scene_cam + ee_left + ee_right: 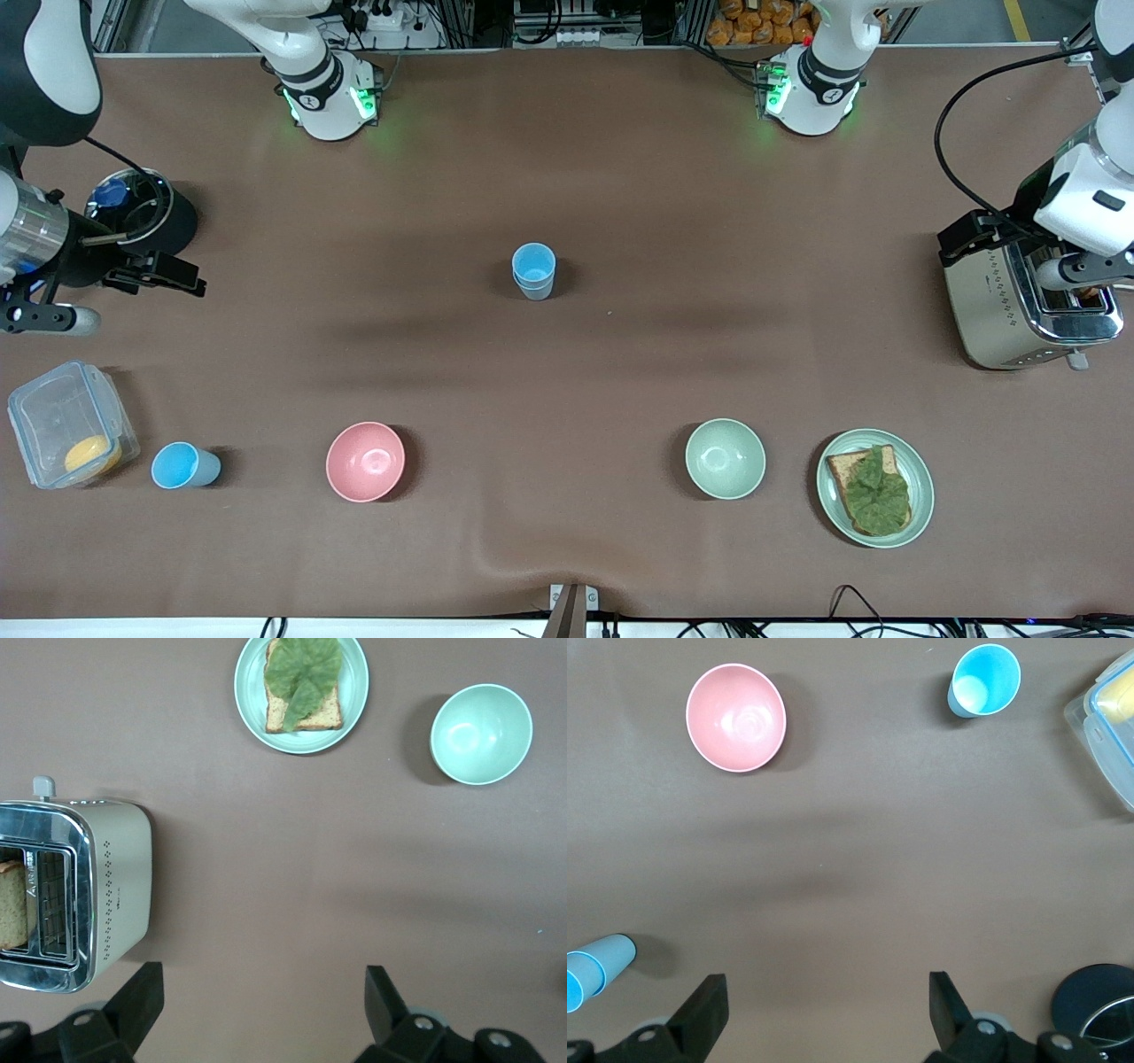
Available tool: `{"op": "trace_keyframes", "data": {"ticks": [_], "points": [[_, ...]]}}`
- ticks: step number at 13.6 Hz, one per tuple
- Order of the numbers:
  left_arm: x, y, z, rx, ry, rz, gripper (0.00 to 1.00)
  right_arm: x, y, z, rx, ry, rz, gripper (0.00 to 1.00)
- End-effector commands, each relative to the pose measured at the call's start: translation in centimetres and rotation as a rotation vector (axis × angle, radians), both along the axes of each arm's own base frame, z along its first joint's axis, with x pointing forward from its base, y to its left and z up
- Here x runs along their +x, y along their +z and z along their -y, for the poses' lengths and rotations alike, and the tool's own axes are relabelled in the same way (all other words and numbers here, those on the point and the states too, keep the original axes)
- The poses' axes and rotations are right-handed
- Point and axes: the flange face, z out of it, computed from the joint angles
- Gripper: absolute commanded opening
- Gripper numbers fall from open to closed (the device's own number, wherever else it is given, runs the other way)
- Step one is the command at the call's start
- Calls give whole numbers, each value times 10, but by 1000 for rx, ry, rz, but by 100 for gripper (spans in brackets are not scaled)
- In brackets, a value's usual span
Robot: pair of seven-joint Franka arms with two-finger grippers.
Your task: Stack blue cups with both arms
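- The stacked blue cups (533, 270) stand in the middle of the table, one cup inside the other.
- A single blue cup (183, 466) stands nearer the front camera, between the clear box (62, 425) and the pink bowl (365, 461).
- The left gripper (261, 1014) hangs wide open beside the toaster (75, 890), holding nothing.
- The right gripper (824, 1019) is wide open and empty too.

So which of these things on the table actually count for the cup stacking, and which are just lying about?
For the job:
- stacked blue cups, mid-table
- single blue cup, beside the clear container
- left gripper, open, beside the toaster
- right gripper, open, above bare table

Lying about:
- pink bowl
- green bowl
- plate of toast with lettuce
- toaster
- clear container
- black round holder
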Motion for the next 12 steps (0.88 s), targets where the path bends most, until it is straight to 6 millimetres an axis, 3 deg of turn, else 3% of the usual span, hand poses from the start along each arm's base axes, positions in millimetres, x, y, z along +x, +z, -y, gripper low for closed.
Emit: {"op": "trace_keyframes", "data": {"ticks": [1,4,12], "points": [[-8,13,1,-15,-27,12,100,-10,3,-1,8,-11,9,100],[-8,16,-18,-15,-62,15,100,-10,2,-1,8,-11,11,100],[-19,26,-6,-37,-74,0,100,-10,2,-1,8,-11,11,100]]}}
